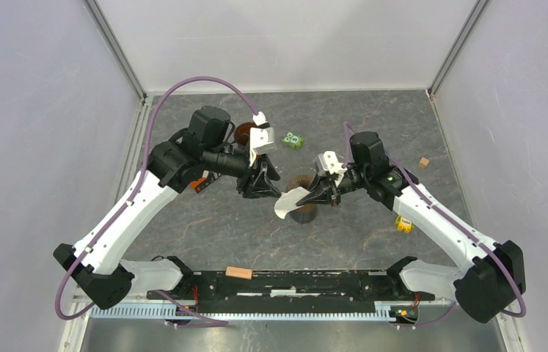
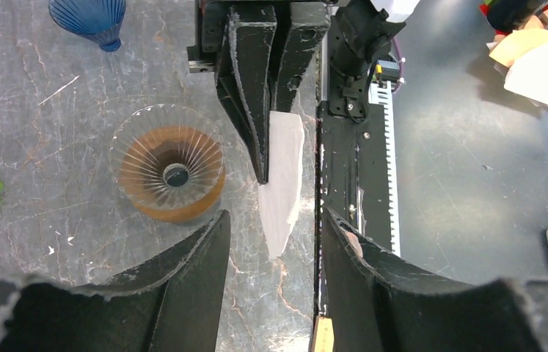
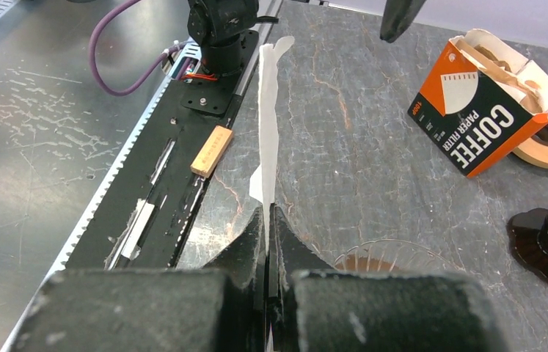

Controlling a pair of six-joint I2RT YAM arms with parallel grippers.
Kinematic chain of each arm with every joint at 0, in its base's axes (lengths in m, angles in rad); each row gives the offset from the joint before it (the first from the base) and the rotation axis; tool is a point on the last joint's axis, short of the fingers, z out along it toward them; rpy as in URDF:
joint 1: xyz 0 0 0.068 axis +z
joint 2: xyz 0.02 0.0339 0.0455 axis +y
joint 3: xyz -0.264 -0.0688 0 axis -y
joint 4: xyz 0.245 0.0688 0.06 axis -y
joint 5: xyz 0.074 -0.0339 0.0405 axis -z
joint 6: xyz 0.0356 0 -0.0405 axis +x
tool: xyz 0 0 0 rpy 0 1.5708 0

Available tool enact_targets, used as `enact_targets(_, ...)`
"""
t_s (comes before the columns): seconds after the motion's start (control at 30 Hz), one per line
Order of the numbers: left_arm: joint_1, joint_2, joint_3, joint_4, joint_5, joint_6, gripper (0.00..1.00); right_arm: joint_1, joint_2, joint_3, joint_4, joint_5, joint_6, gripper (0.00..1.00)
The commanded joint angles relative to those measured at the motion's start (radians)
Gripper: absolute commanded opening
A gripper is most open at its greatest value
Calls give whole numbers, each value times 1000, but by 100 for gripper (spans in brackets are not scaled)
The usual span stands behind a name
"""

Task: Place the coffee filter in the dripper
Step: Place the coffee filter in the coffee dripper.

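Dripper (image 1: 301, 180) partly behind coffee filter (image 1: 285, 204)

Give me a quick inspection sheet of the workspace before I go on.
Surface: dark stone-look table, scuffed.
Job's things: coffee filter held folded flat beside the empty dripper, not in it.
Clutter: filter box, wooden ring, green toy, yellow block, blue glass.
Grippers: right gripper shut on coffee filter; left gripper open, holding nothing.
Cables: purple cable arches over left arm.
Surroundings: plain enclosure walls.
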Motion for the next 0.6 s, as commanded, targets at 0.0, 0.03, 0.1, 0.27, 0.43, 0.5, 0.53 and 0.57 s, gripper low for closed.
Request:
enact_targets(0.0, -18, -15, -4, 5, 23, 66, 56, -3, 13, 13, 15, -27, -6, 0)
enact_targets(0.03, -21, -8, -2, 5, 13, 70, 56, -3, 14, 15, 18, -27, -3, 0)
enact_targets(0.1, -25, 0, 3, 5, -2, 80, 55, -3, 18, 18, 18, -30, 3, 0)
enact_targets(0.27, -25, 4, 5, 5, -38, 99, 52, -3, 17, 20, 18, -35, 6, 0)
enact_targets(0.43, -25, 7, -4, 16, -45, 99, 51, -3, 13, 13, 41, -47, 26, 0)
enact_targets(0.5, -26, 10, -7, 16, -43, 101, 51, -4, 12, 13, 51, -50, 39, 0)
enact_targets(0.53, -27, 11, -9, 17, -41, 102, 51, -3, 11, 13, 53, -50, 44, 0)
enact_targets(0.57, -27, 12, -9, 17, -36, 102, 51, -3, 11, 13, 55, -51, 47, 0)
